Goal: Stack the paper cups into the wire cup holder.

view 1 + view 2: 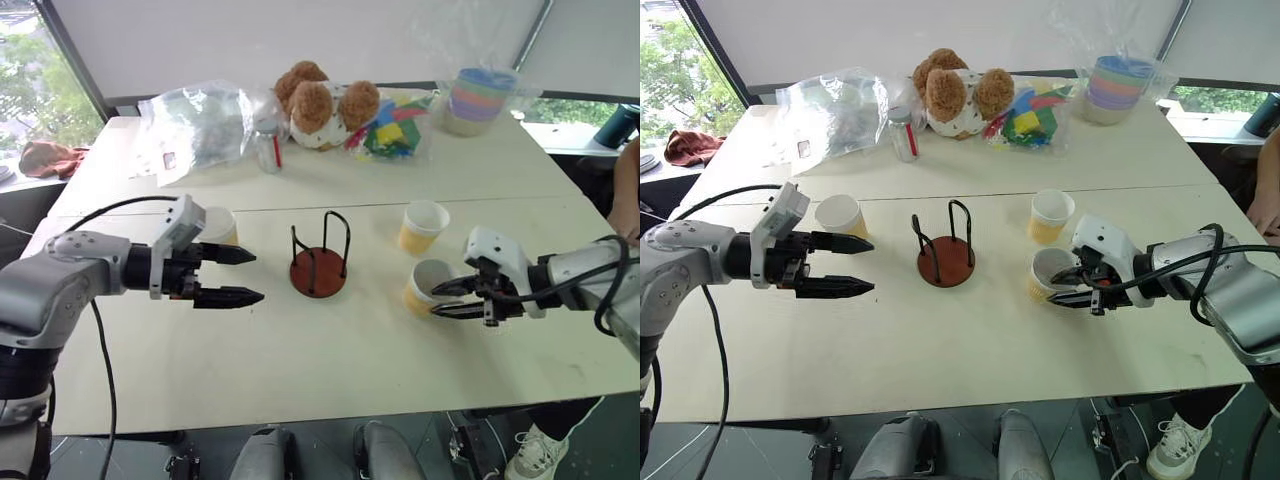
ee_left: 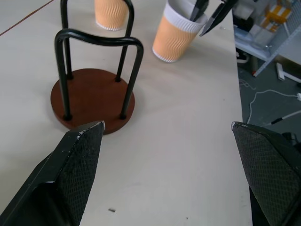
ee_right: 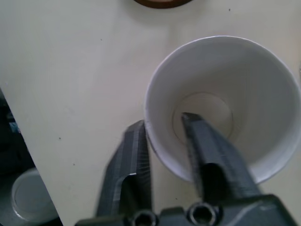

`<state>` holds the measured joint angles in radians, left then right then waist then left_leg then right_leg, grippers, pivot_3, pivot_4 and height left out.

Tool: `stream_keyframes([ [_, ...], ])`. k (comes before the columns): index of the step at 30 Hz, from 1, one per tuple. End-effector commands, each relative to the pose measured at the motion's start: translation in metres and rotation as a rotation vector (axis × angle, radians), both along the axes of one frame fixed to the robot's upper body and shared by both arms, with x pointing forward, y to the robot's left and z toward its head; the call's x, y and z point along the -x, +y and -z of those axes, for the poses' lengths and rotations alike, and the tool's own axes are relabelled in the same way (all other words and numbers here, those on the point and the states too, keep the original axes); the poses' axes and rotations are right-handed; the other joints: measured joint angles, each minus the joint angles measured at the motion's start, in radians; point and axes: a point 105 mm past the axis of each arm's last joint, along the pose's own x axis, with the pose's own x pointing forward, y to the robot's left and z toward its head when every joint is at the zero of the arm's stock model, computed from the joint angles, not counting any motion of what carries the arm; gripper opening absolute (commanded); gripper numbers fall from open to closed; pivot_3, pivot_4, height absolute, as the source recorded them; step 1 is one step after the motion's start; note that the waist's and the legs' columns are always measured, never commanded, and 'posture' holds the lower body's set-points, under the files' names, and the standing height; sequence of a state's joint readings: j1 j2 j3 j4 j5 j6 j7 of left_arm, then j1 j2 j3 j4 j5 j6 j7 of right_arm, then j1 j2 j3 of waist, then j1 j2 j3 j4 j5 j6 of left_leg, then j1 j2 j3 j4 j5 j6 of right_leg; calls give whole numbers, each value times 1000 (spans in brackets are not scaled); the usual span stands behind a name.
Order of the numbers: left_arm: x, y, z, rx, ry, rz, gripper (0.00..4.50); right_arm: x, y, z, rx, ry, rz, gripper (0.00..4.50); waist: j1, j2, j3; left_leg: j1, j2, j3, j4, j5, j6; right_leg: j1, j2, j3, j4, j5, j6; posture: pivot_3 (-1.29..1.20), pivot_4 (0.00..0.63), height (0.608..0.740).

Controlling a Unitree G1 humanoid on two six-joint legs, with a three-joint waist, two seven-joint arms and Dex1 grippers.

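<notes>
Right wrist view has the right gripper closing on the wall of a paper cup, one finger inside the white interior and the other against its outside; this cup stands toward the table's right edge, with a second cup just behind it. Between the arms sits the wire cup holder, bare, near the table's middle. Toward the left edge the left gripper hovers with fingers spread wide and gripping nothing, a third cup just behind it.
</notes>
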<state>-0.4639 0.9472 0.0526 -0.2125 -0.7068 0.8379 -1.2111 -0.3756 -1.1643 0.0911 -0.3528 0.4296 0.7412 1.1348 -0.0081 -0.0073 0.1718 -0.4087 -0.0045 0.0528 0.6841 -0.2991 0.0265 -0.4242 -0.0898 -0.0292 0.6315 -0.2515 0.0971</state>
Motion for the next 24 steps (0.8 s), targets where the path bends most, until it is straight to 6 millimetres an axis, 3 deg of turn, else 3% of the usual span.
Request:
stream_keyframes([
  [1, -1, 5, -8, -5, -43, -19, 4500, 3, 8, -15, -17, -31, -52, 54, 0, 0, 0, 0, 0, 0, 0, 0, 0, 0, 0, 0, 0, 0, 0, 0, 150, 740],
  [4, -2, 6, -8, -6, -48, -29, 4500, 2, 18, -26, -45, -63, -79, 54, -1, 0, 0, 0, 0, 0, 0, 0, 0, 0, 0, 0, 0, 0, 0, 0, 150, 740],
  [7, -3, 7, -7, -10, -51, -34, 4500, -11, 31, -64, -75, -189, -126, 54, -8, 1, 1, 0, 0, 0, 0, 0, 0, 0, 0, 0, 0, 0, 0, 0, 150, 740],
  [11, -6, 10, -8, -15, -59, -45, 4500, -26, 59, -132, -97, -399, -251, 54, -7, 2, 1, 0, 0, 0, 0, 0, -1, -1, 0, 0, 1, 0, 0, 0, 150, 740],
  [14, -8, 12, -8, -15, -66, -53, 4500, -24, 84, -159, -115, -458, -388, 54, -4, 2, 1, 0, 1, -1, -1, 1, -1, -2, 1, -1, 1, 0, 0, 0, 150, 740],
  [19, -9, 12, -7, -9, -75, -63, 4500, -20, 115, -152, -112, -421, -575, 54, -3, 1, 1, -2, -1, 0, -1, 1, -1, -2, -1, -1, 0, 0, 0, 0, 150, 740],
  [24, -7, 10, -5, 5, -77, -71, 4500, -32, 124, -136, -68, -386, -639, 54, -3, 1, 1, -2, -2, 0, 0, 1, -1, -2, -2, -1, 1, 0, 0, 0, 150, 740],
])
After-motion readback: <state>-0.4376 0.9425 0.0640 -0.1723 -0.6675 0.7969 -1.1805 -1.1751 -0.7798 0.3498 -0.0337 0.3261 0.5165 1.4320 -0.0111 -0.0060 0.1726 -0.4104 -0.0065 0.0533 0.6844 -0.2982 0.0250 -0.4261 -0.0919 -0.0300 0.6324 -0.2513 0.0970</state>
